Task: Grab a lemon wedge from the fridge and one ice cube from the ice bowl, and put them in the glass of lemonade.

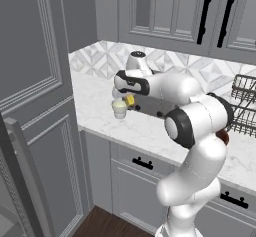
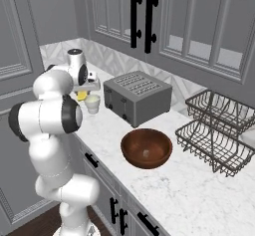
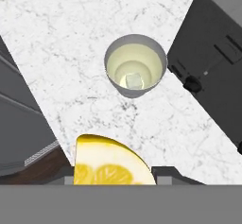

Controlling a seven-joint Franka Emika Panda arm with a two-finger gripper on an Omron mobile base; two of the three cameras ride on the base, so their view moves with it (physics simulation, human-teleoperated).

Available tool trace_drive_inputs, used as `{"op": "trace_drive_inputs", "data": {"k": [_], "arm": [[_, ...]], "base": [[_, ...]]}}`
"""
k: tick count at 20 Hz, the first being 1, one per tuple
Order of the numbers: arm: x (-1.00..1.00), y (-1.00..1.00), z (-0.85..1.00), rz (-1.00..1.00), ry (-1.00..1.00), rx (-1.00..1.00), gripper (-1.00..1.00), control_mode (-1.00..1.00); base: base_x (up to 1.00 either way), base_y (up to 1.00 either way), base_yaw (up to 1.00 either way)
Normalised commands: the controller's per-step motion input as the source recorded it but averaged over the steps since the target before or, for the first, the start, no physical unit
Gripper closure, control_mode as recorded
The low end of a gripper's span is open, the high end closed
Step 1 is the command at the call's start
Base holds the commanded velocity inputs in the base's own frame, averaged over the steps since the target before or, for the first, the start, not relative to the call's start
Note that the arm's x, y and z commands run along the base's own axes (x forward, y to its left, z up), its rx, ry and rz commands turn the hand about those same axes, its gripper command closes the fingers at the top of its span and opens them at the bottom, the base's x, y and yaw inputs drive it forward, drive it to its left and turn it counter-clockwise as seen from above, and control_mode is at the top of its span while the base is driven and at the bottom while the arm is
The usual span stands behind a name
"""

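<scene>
Toaster [image 2: 138,96] markings possibly unreadable

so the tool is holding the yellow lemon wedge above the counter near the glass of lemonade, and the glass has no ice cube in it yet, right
Not quite. The hand view shows an ice cube already sitting in the small whitish translucent glass of lemonade. The rest holds: the tool grips the bright yellow lemon wedge above the white marble counter, close to the glass.

Counter [image 2: 199,190]: white veined marble, smooth. Ice bowl [image 2: 147,148]: glossy reddish-brown, wood-like. Toaster [image 2: 138,96]: matt grey metal. Glass of lemonade [image 3: 135,66]: translucent, smooth. Lemon wedge [image 3: 112,163]: yellow pulp, matt.
</scene>
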Motion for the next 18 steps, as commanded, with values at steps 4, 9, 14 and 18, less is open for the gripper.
{"op": "trace_drive_inputs", "data": {"k": [4,9,14,18], "arm": [[0.51,0.00,0.00,0.00,0.00,0.00,1.00,-1.00],[0.59,0.09,0.00,0.00,0.02,-0.01,1.00,-1.00],[0.40,0.00,0.00,0.00,0.00,0.00,1.00,-1.00],[0.24,0.00,0.00,0.00,0.01,0.00,1.00,-1.00]], "base": [[0.00,0.00,0.00],[0.00,0.00,0.00],[0.00,0.00,0.00],[0.00,0.00,0.00]]}}
